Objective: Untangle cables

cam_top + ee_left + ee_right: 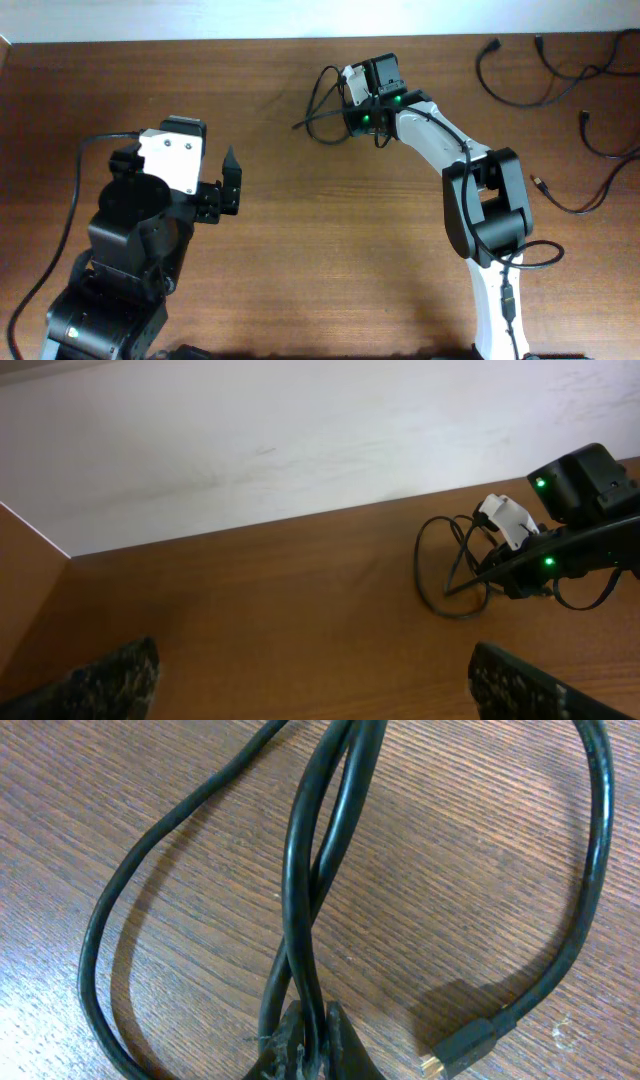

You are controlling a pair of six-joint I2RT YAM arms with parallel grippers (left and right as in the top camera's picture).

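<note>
Right pincer (305, 1045) clamped on cables (293, 870), left pincer (315, 680) apart, brown wooden table (300, 250), white wall (250, 430).

So the right arm (432, 140) is rocking white shells with a chunky black elbow block (490, 205). Past that block, at the wrist end, green LEDs (369, 120) are glowing on black housing. Across from the block, the left arm (130, 240) is going all black and rounded. It's wearing one white plate (172, 160) with two dark screws and trailing a thick black cable (79, 160). Its fingertips (110, 680) are looking grainy.
</note>
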